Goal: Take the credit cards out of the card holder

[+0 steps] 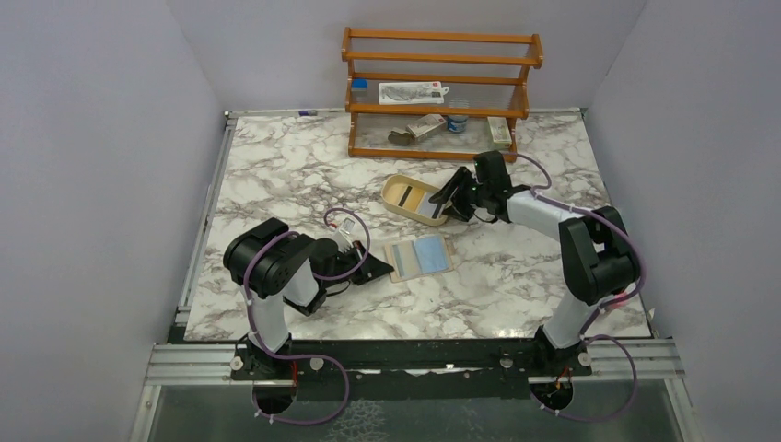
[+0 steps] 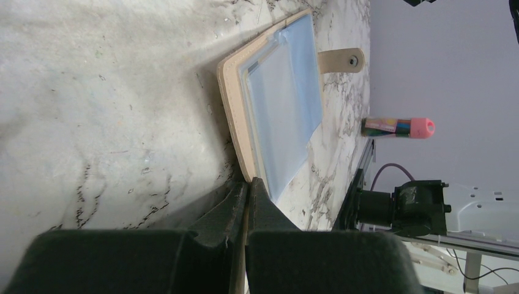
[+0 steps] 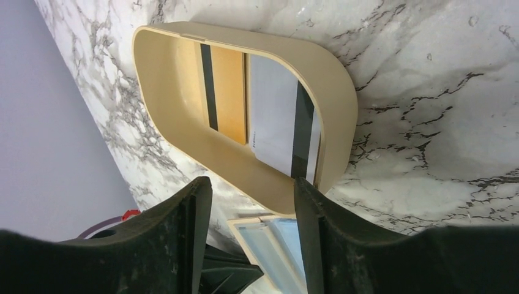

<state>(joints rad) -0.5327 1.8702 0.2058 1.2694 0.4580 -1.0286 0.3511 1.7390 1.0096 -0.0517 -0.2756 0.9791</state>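
Note:
The card holder (image 1: pixel 420 256) lies open on the marble table, light blue panel up. It also shows in the left wrist view (image 2: pixel 278 104) and at the bottom of the right wrist view (image 3: pixel 275 251). My left gripper (image 1: pixel 376 270) (image 2: pixel 249 184) is shut on the holder's tan left edge. The yellow-orange credit card (image 3: pixel 227 92) and the whitish-grey credit card (image 3: pixel 275 116) with a dark band lie in the oval tan tray (image 3: pixel 336 92). My right gripper (image 1: pixel 451 198) (image 3: pixel 251 190) is open and empty just above the tray's near end.
The tan tray (image 1: pixel 394 187) sits behind the card holder. A wooden rack (image 1: pixel 440 92) with small items stands at the back. A clear tube with a pink cap (image 2: pixel 398 127) lies near the table's edge. Grey walls enclose the table.

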